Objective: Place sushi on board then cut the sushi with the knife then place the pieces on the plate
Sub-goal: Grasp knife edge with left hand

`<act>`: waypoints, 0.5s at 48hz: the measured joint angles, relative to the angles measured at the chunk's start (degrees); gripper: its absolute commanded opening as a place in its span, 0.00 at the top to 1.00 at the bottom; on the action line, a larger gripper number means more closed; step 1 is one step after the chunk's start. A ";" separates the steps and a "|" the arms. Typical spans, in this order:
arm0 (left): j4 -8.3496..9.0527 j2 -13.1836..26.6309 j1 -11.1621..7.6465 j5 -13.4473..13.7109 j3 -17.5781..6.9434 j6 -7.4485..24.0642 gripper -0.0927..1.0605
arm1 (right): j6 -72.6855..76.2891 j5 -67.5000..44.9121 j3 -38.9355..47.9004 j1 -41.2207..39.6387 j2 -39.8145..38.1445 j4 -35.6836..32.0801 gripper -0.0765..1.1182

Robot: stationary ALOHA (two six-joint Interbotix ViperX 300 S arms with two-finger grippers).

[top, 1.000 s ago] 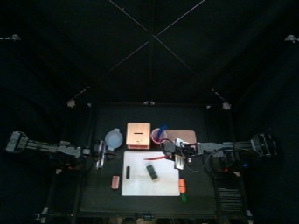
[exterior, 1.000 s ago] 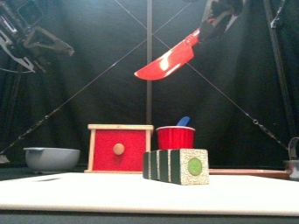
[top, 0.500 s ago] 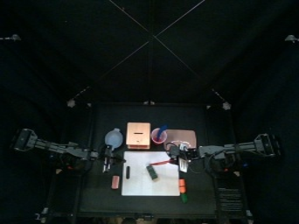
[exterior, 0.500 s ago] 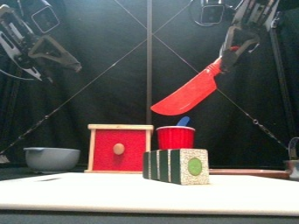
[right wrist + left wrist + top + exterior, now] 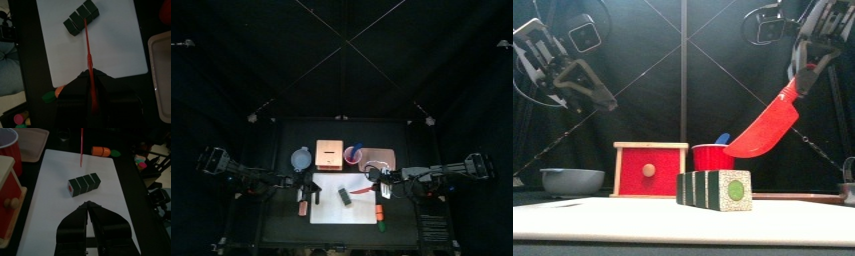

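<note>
The sushi roll (image 5: 715,190) is already laid on the white cutting board (image 5: 593,220), uncut. The red knife (image 5: 767,125) is clamped in the right gripper (image 5: 90,75). The left gripper (image 5: 89,205) is closed, empty. Cutting and loading the pink tray (image 5: 378,156) are left.

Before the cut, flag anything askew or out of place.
Nothing spilled or damaged. Only the sushi roll lies slanted to the white board's edges; the right hand holds the red knife above the board.
</note>
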 measured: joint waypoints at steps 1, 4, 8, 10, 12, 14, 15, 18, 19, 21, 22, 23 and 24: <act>-0.18 0.79 0.00 0.00 -0.35 0.00 0.49 | 0.00 0.00 0.00 0.00 0.00 0.09 0.51; -0.26 3.60 0.00 0.00 -1.58 0.00 0.49 | 0.00 0.09 0.53 0.00 0.00 0.44 0.51; -0.26 6.86 0.00 0.00 -3.34 0.00 0.49 | 0.00 0.09 1.05 0.00 0.00 1.05 0.51; -0.26 8.35 0.00 0.00 -4.31 0.00 0.49 | 0.00 0.00 1.32 0.00 0.09 1.32 0.51; -0.26 9.76 -0.09 0.00 -5.01 0.00 0.49 | 0.00 0.00 1.49 -0.09 0.35 1.58 0.51; -0.35 11.51 -0.09 0.00 -5.89 0.00 0.49 | 0.00 0.00 1.76 0.00 0.62 1.76 0.51; -0.35 12.22 0.00 0.00 -6.15 0.00 0.49 | 0.00 -0.09 1.76 0.00 0.79 1.93 0.51; -0.35 14.59 0.00 0.00 -7.29 0.09 0.49 | 0.00 -0.26 1.93 0.00 1.41 2.37 0.51; -0.35 15.29 0.00 0.00 -7.73 0.09 0.49 | 0.00 -0.44 2.02 0.00 1.58 2.55 0.51; -0.35 16.61 0.00 0.00 -8.53 0.18 0.49 | 0.00 -0.79 2.11 0.00 1.85 2.81 0.51; -0.35 17.23 0.00 0.00 -8.96 0.26 0.49 | 0.00 -0.88 2.11 0.00 2.02 2.90 0.51; -0.35 17.93 0.00 0.00 -9.32 0.35 0.49 | 0.09 -1.05 2.11 0.09 2.20 2.99 0.51; -0.35 18.46 0.00 0.09 -9.76 0.44 0.49 | 0.00 -1.23 2.11 0.18 2.29 3.08 0.51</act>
